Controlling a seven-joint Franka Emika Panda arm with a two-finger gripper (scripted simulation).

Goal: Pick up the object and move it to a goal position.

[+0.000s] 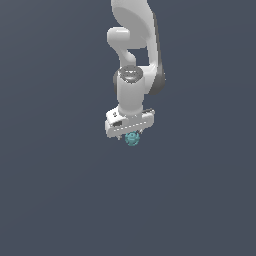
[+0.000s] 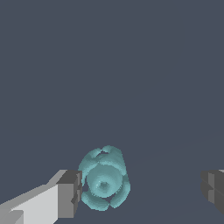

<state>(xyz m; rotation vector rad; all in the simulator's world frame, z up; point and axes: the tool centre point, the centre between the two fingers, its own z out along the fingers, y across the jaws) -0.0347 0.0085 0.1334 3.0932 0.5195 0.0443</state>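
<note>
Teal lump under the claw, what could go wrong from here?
1. The claw is open and off-centre: the teal lump sits beside one finger, far from the other, so closing could push it sideways.
2. The lump is round and bumpy, so it may roll or squirt out when squeezed.

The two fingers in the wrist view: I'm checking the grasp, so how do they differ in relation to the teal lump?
In the wrist view, one finger sits right against the teal lump, while the other finger stands well apart from it, with bare floor between. The near finger shows its pale body behind its grey pad; the far one is cut off by the picture's edge. Both have dark grey pads, and the gripper is open.
</note>
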